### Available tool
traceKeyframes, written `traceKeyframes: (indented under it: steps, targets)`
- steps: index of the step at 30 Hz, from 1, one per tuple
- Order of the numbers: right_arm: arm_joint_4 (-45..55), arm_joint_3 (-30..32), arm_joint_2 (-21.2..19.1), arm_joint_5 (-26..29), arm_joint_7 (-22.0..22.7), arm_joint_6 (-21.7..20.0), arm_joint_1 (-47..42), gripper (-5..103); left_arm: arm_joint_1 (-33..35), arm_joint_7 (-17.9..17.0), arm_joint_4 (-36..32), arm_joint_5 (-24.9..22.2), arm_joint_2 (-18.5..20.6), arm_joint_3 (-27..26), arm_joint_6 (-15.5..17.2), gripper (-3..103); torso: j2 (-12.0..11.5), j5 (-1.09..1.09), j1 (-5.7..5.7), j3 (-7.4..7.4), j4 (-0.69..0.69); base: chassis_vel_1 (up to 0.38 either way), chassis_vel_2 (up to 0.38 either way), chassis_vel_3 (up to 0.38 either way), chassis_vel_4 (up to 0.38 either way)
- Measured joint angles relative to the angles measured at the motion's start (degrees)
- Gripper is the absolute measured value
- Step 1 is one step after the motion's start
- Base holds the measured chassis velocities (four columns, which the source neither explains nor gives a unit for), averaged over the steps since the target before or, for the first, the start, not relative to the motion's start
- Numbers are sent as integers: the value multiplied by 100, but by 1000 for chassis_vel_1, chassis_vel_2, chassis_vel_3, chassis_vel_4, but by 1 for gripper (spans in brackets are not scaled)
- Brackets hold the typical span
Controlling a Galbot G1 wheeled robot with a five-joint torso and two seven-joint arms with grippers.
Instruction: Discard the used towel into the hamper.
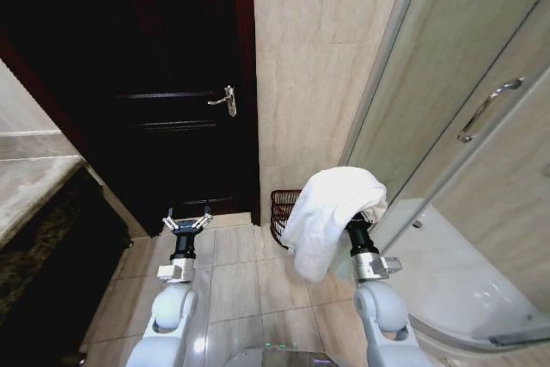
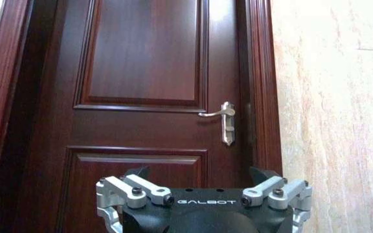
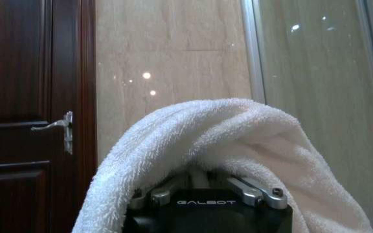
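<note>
One white towel [image 1: 331, 212] drapes over the right gripper [image 1: 363, 223], whose fingers are closed on the cloth. The hamper [image 1: 284, 208] stands at the towel's nine o'clock against the wall. The left gripper [image 1: 187, 223] hovers, fingers wide and empty.

I count one towel [image 1: 331, 212], white, draped over my right gripper [image 1: 361, 212]; its fingers are buried in the cloth. One hamper [image 1: 284, 208] stands on the floor against the wall, partly hidden behind that towel. I see two grippers in all: the second, my left gripper [image 1: 188, 222], is spread wide with nothing in it. There is one dark door [image 1: 163, 83] with one handle [image 1: 225, 100], and one glass shower door [image 1: 464, 118] with one bar handle [image 1: 488, 109].
</note>
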Motion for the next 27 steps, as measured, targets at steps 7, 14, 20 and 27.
traceKeyframes:
  steps: [7,14,20,27]
  targets:
    - [54,-39,73,-134,-6,85,-130,6,-45,-3,101,-41,17,-33,-46,100,-215,0,-96,-121,0,-49,57,57,-48]
    - [60,-34,84,-144,-35,166,-216,6,-44,0,110,-41,9,-84,-58,100,-406,0,-176,-231,0,-47,60,46,-53]
    - [66,-8,82,-133,-36,195,-267,6,-31,3,112,-18,-18,-54,-73,100,-559,1,-241,-319,0,-58,52,53,-61]
    - [19,29,86,-106,-36,258,-302,6,-12,9,98,-15,33,-107,-73,100,-715,1,-309,-408,0,-58,57,53,-57]
